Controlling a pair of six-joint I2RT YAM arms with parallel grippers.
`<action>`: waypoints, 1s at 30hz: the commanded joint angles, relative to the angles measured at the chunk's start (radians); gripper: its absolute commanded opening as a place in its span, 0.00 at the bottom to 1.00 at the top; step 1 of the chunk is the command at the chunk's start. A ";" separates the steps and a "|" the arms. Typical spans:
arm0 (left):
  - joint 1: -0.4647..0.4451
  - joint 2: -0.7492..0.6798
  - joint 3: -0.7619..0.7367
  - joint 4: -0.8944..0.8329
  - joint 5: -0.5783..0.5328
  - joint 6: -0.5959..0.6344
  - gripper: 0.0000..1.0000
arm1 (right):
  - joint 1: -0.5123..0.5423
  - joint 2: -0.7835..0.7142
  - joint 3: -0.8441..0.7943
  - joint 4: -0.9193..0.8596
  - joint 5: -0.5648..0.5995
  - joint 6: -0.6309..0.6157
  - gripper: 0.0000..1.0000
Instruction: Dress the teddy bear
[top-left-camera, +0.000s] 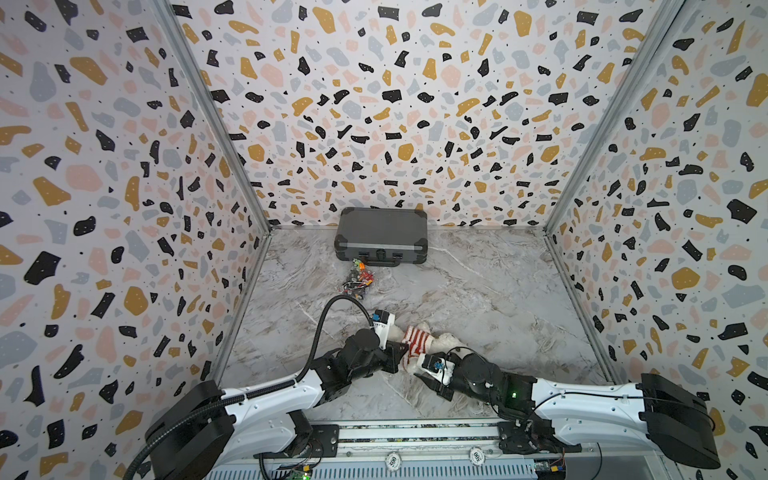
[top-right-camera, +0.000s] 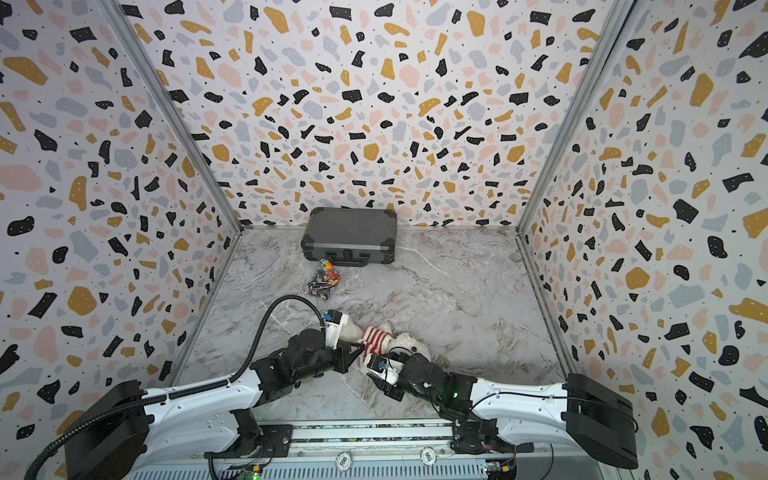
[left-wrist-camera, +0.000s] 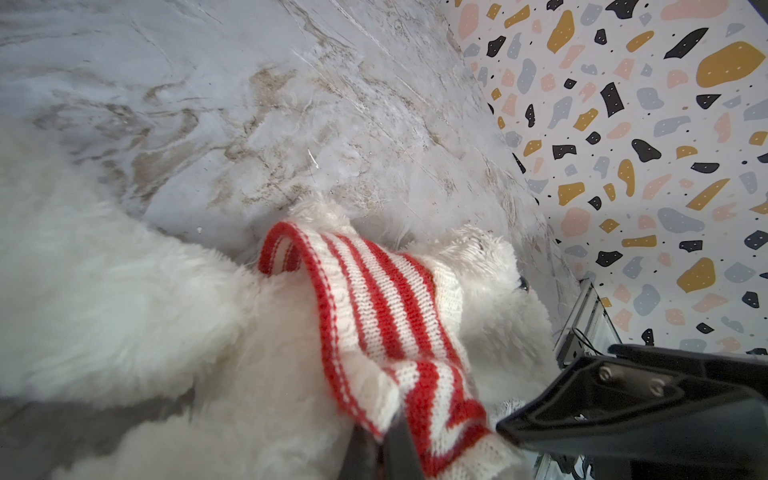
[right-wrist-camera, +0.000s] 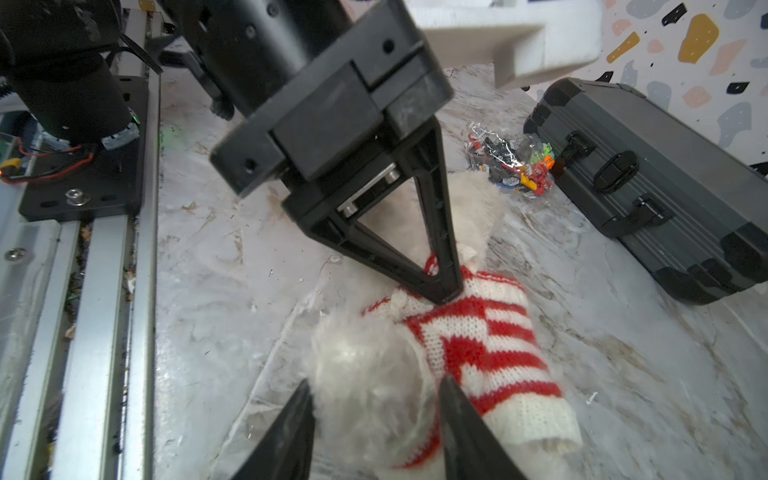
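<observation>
In both top views the bear (top-left-camera: 442, 341) (top-right-camera: 405, 341) lies on the marble worktop (top-left-camera: 498, 291) (top-right-camera: 457, 291), near its front edge and about midway across, between the two arms. A red-and-white sweater (top-left-camera: 415, 343) (top-right-camera: 376, 338) wraps its middle, with white fur showing on either side. The left pincer (top-left-camera: 406, 348) (top-right-camera: 360, 347) comes in from the left, and its tip meets the sweater's near edge. The right pincer (top-left-camera: 417, 374) (top-right-camera: 370, 372) reaches in from the right to the bear's front side, just beside the left one. A grey case (top-left-camera: 382, 237) (top-right-camera: 351, 235) lies against the back wall. A clear bag (top-left-camera: 357, 280) (top-right-camera: 324, 282) of small coloured parts lies just in front of it, well apart from the bear.

The left wrist view looks along the bear (left-wrist-camera: 124, 311), whose fur fills the near side; its dark nose shows at the far end. The sweater (left-wrist-camera: 374, 299) sits round the body up by the head. A strip of it is drawn back to the left pincer (left-wrist-camera: 380, 440), whose jaws are clenched on the knit.

In the right wrist view the left pincer (right-wrist-camera: 442, 295) points down, jaws together, pinching the sweater (right-wrist-camera: 490, 345) at its edge. The striped knit with a white edge lies on the bear. The right pincer (right-wrist-camera: 376, 380) is closing: its jaws stand apart, with fur of the bear (right-wrist-camera: 357, 353) between them. The bag (right-wrist-camera: 511, 162) and the case (right-wrist-camera: 665, 187) lie beyond.
</observation>
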 joint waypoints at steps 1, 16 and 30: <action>0.000 -0.015 0.015 0.019 0.000 0.005 0.00 | 0.010 0.025 0.053 0.034 0.024 -0.021 0.43; 0.011 -0.035 0.034 -0.029 -0.004 0.025 0.00 | 0.067 -0.053 0.047 0.047 0.023 -0.096 0.00; 0.012 -0.087 0.113 -0.217 0.040 0.142 0.00 | -0.109 -0.188 0.157 -0.058 -0.167 0.180 0.00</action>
